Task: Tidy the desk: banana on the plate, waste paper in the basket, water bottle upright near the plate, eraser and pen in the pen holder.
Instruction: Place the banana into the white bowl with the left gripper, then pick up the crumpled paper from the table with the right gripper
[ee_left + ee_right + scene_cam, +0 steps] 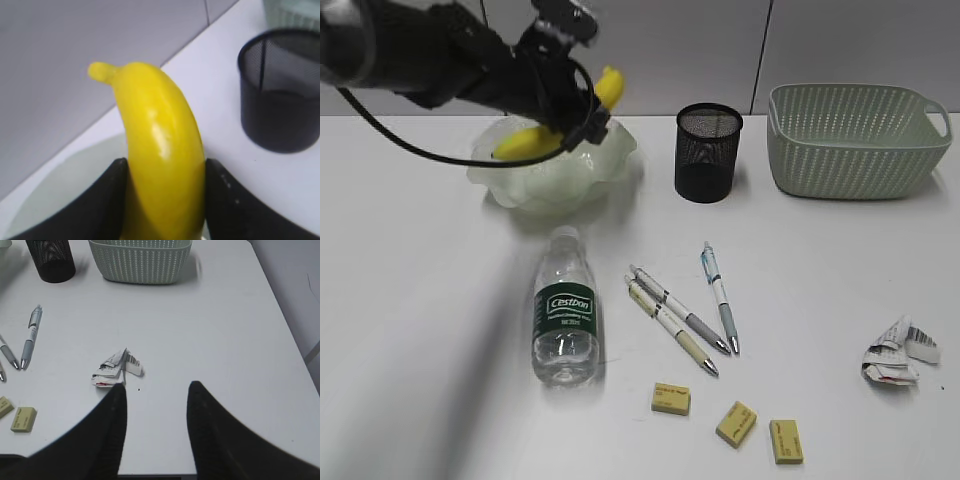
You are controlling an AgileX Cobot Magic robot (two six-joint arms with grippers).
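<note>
The left pincer is clamping the banana between its two black fingers, holding it over the pale green plate beside the mesh pen holder. The right pincer is hanging with its jaws apart and empty above the counter, just beside the crumpled waste paper, while the water bottle is lying on its side.

Banana lower end cut off by frame; right claw base cropped; bottle label text perhaps unreadable.
</note>
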